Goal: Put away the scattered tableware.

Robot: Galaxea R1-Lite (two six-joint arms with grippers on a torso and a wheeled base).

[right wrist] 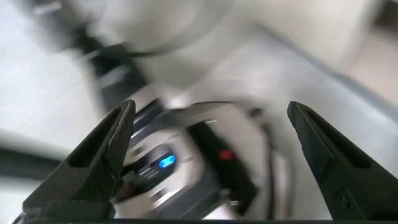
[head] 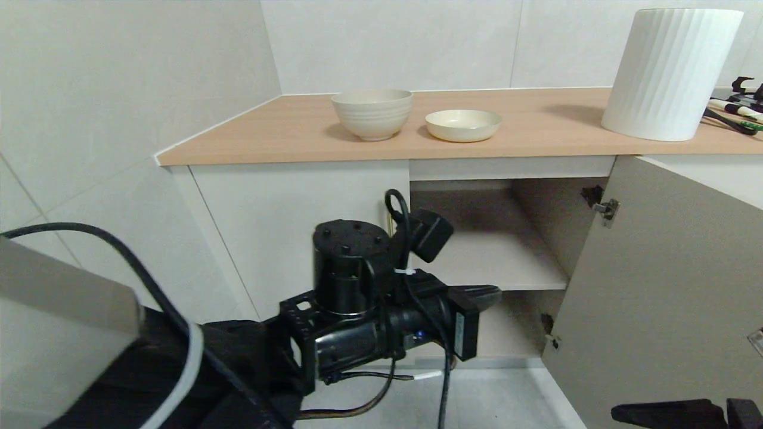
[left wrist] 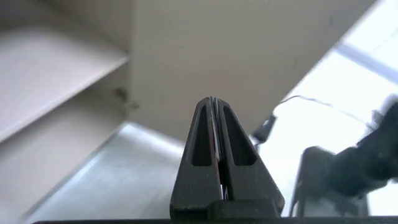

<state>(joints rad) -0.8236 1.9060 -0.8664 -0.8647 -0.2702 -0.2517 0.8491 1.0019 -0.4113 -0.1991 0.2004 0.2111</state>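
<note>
1. The left tool (left wrist: 213,109) has its two fingers pressed together with nothing between them. It hangs just outside the open cupboard (head: 548,220), near the opening, and touches nothing.
2. The right tool (right wrist: 211,118) has its fingers spread wide apart and holds nothing.
3. Open room lies between the left tool and the front edge of the shelf (head: 495,262) inside the cupboard. The door (head: 656,286) stands swung out to the right of the opening.
4. The bowl (head: 372,113) and the shallow dish (head: 463,125) stand side by side, not touching, on the worktop (head: 268,134) above the cupboard. Both sit back from its front edge.
5. A tall white ribbed container (head: 670,71) stands farther right on the worktop, well apart from the shallow dish. Some utensils (head: 736,113) lie beside it at the right edge.
</note>
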